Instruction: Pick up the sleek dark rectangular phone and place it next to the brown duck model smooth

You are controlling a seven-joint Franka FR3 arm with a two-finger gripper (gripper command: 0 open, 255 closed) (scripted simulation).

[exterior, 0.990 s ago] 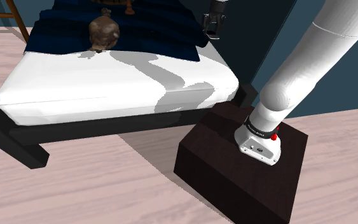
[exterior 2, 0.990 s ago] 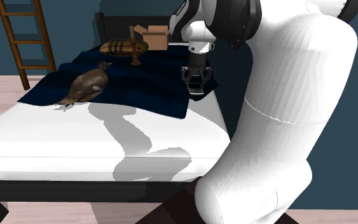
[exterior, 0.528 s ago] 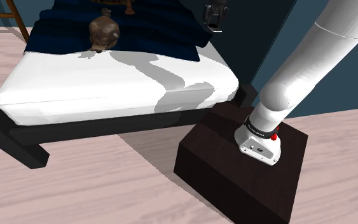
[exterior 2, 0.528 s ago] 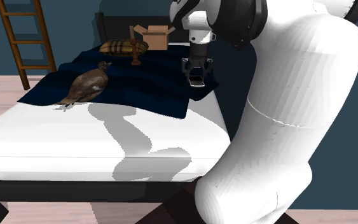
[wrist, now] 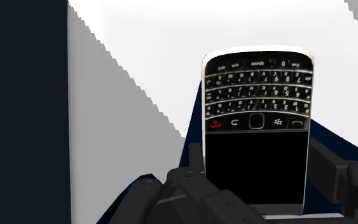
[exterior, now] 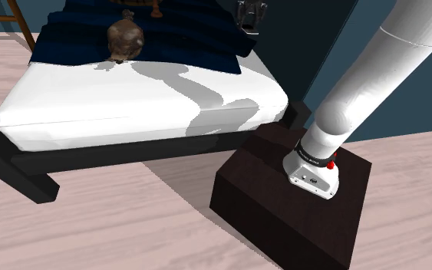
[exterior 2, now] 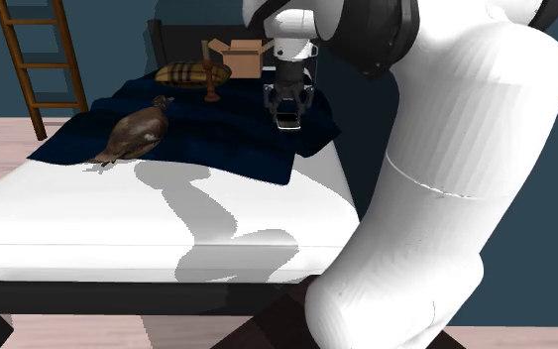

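Observation:
The dark phone, with a small keyboard and a black screen, is clasped between my black fingers. My gripper hangs shut on the phone a little above the dark blue blanket, near the bed's edge by the arm. The brown duck stands on the blanket's front corner, well toward the second exterior view's left of the phone. In the shoulder view, the gripper is at the top edge and the duck lies to its left.
The white mattress rests on a dark bed frame. At the bed's far end are a cardboard box, a striped cushion and a small brown stand-like object. A wooden ladder leans on the wall. My stand sits beside the bed.
My gripper has carried the phone up and toward the second exterior view's left, over the blanket toward the duck. The duck has not moved.

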